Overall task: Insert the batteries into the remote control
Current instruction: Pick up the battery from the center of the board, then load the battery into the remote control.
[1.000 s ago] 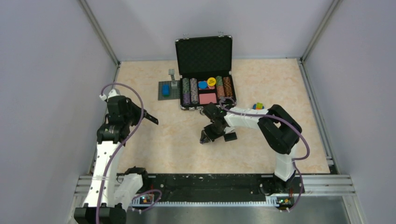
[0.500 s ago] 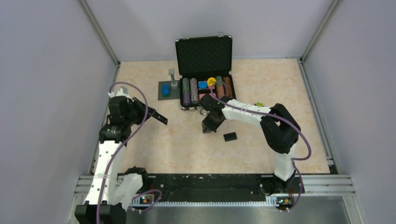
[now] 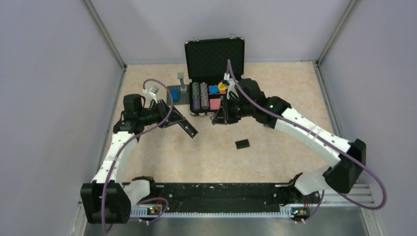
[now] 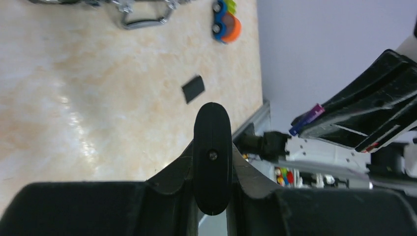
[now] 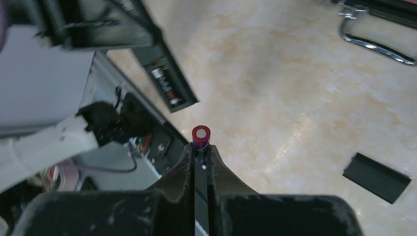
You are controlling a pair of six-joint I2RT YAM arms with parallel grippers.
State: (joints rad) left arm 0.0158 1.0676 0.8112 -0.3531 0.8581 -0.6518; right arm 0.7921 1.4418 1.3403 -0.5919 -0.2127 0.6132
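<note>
My left gripper [image 3: 173,117] is shut on the remote control [image 3: 188,128], a slim black bar held in the air and pointing right and down. In the left wrist view the remote [image 4: 211,132] shows end-on between my left gripper's [image 4: 211,150] fingers. My right gripper [image 3: 216,119] is shut on a purple battery [image 5: 201,133], whose red-ringed end sticks out past the right gripper's [image 5: 200,147] tips. The remote [image 5: 164,81] hangs ahead of it, its open compartment facing it with something labelled inside. I cannot tell whether that is the second battery.
The small black cover piece [image 3: 242,144] lies on the table right of centre. An open black case [image 3: 215,56] of poker chips stands at the back, just behind my right gripper. A grey plate with a blue block [image 3: 174,94] is left of it. A small colourful toy [image 4: 226,27] lies beyond.
My left arm swung right, carrying the remote toward the table's middle. My right gripper rose from beside the cover piece and moved back toward the case front, battery in its jaws.
</note>
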